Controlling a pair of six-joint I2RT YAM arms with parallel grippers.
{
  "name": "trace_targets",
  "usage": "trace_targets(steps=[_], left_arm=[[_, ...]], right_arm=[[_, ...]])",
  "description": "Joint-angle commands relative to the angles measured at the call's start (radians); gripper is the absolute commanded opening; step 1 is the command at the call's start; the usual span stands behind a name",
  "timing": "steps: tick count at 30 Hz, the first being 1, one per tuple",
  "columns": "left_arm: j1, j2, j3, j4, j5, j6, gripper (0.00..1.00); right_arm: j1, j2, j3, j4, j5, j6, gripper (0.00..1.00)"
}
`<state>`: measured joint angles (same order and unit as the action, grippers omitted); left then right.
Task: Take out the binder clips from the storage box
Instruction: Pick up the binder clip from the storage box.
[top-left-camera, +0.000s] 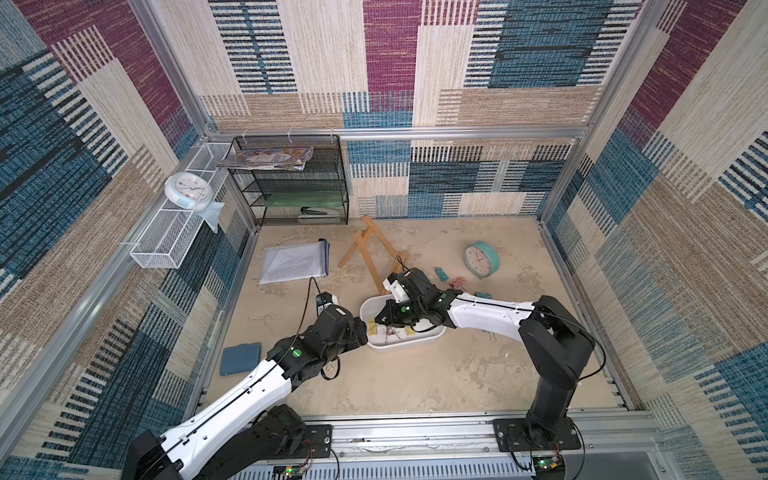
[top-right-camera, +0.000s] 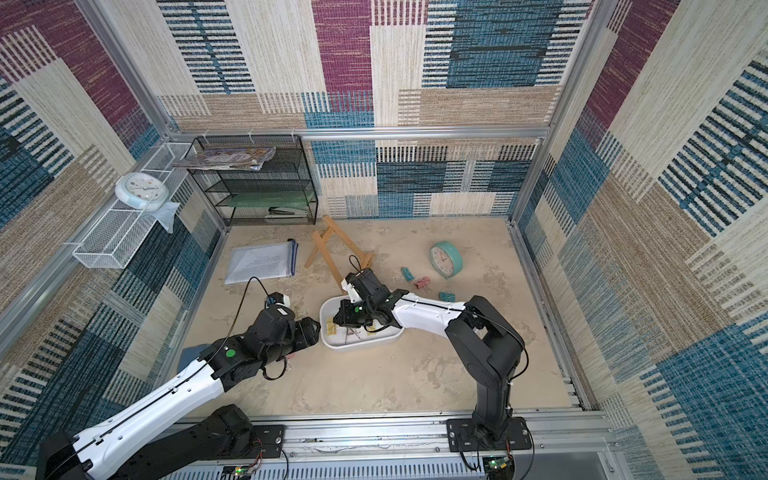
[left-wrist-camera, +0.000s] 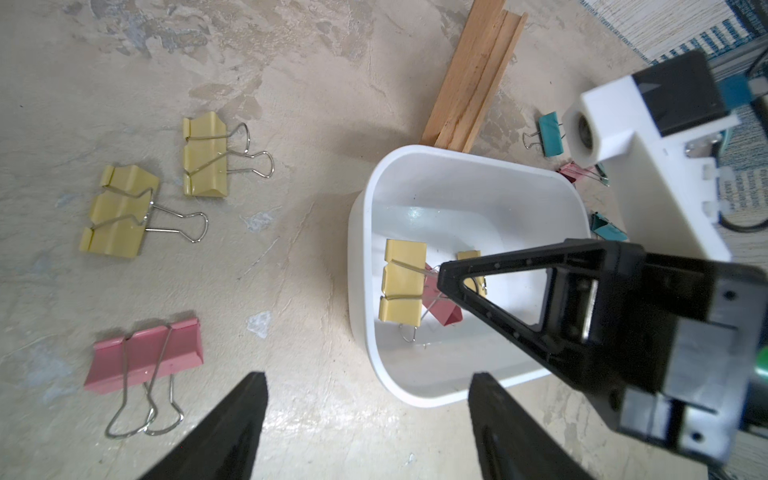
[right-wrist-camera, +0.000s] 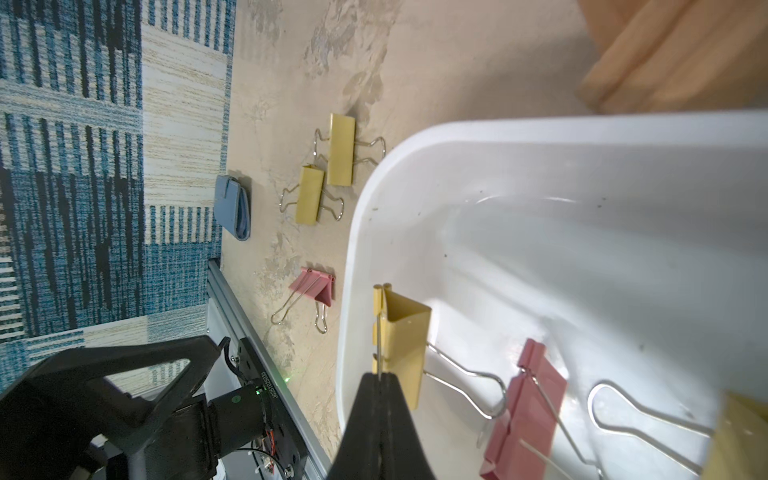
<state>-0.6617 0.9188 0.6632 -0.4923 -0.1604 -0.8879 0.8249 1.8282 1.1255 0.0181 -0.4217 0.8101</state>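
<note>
left gripper (left-wrist-camera: 368, 378): fingers spread wide with nothing between them, hovering just outside the near left rim of the storage box (left-wrist-camera: 357, 270).
out, left of the box: loose yellow clip (left-wrist-camera: 205, 156), its yellow neighbour (left-wrist-camera: 118, 212) and a loose pink clip (left-wrist-camera: 145, 359), all flat on the table.
right gripper (right-wrist-camera: 377, 376): reaching into the box, fingers pinched tight on the wire handle of the held yellow clip (right-wrist-camera: 405, 349).
held yellow clip: inside the box by its left wall; it seems tipped up off the floor, though the angle makes that hard to judge.
left in the box: boxed pink clip (right-wrist-camera: 523, 411) right beside the held one, and a last yellow clip (left-wrist-camera: 469, 257) toward the box's right end.
out, beyond the box's far right corner: teal clip (left-wrist-camera: 550, 133), far pink clip (left-wrist-camera: 575, 172) and second teal clip (left-wrist-camera: 609, 230).
progress: about six are out and three remain, one of them gripped.
</note>
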Motion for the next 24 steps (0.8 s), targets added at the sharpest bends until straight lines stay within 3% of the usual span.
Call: trace_targets(steps=[1,6,11,13,15,24], left_arm=[[0.001,-0.007,-0.003,0.006,0.009,0.003,0.82],[0.001,0.003,0.005,0.009,0.024,0.004,0.83],[0.001,0.016,0.041,-0.01,0.017,0.021,0.84],[0.001,0.02,0.035,0.001,0.019,0.014,0.84],[0.001,0.025,0.036,0.003,0.033,0.007,0.84],[0.001,0.042,0.022,0.068,0.091,0.01,0.84]], right_arm=[[-0.02,0.014,-0.028,0.089,-0.013,0.049,0.0],[-0.064,0.095,0.023,0.158,-0.045,0.044,0.0],[-0.064,0.112,0.16,0.014,0.009,-0.071,0.0],[-0.071,0.096,0.153,0.04,-0.029,-0.075,0.0],[-0.075,0.069,0.146,0.034,-0.05,-0.077,0.0],[-0.072,-0.194,-0.015,-0.072,0.138,-0.144,0.0]])
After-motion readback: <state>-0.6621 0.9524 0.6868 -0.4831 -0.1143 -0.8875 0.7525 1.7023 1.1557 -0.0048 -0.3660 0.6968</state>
